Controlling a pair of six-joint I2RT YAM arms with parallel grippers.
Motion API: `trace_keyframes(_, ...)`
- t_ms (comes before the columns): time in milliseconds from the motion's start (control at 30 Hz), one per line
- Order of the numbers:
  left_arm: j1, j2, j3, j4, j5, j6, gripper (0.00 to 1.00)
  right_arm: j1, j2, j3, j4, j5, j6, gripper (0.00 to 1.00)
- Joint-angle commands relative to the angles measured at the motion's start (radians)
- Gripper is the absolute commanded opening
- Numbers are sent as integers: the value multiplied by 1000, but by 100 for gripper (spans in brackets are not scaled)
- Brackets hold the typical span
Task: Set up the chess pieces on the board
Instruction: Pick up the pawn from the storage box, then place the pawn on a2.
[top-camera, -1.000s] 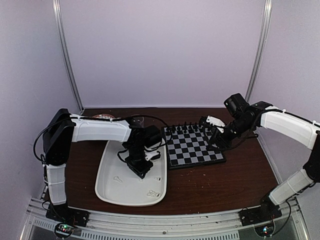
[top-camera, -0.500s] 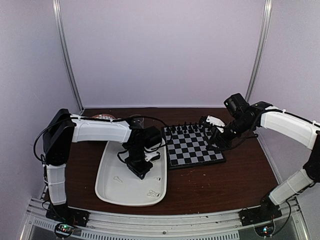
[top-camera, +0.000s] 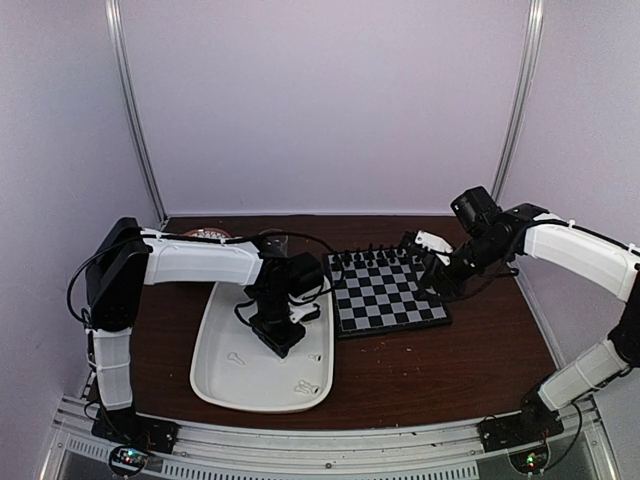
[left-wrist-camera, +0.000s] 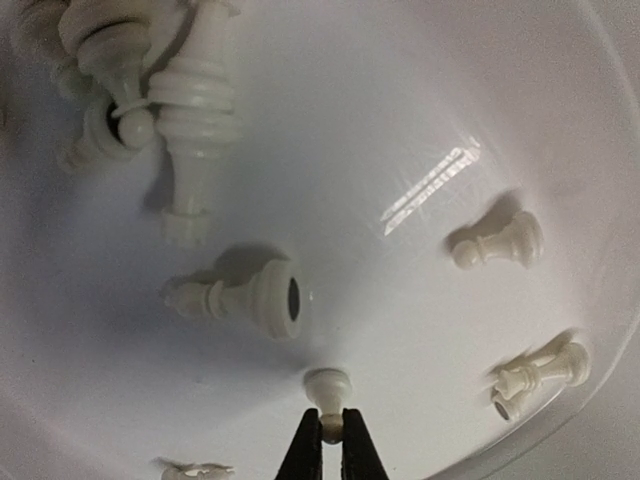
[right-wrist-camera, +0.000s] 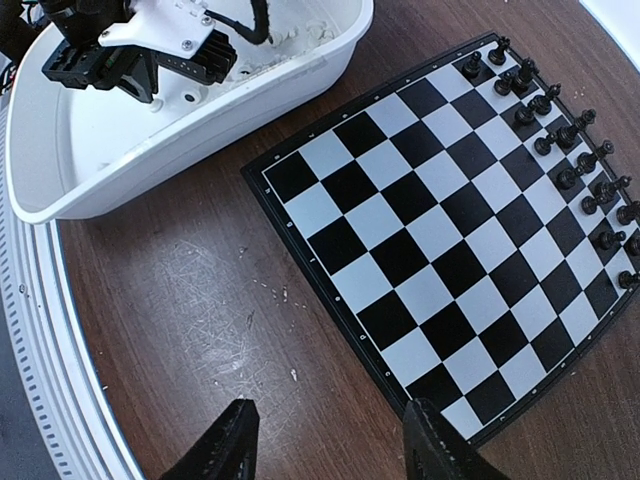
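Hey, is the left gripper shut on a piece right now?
Shut: the left gripper has its fingers pinching a white piece in the tray.
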Motion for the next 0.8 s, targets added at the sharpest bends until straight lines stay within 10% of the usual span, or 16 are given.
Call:
trace_keyframes(0, -4, -7, 5, -23, -24, 1, 1, -13, -31, -11, 15, 6, 14, 53)
trace_keyframes(433, -12, -65, 299, -233, -92, 68, 0, -91, -46, -14, 40, -41, 50, 53)
trace_keyframes(767, -45, 227, 879, -378, -74, 175, 0, -163, -63, -21, 74, -72, 94, 53)
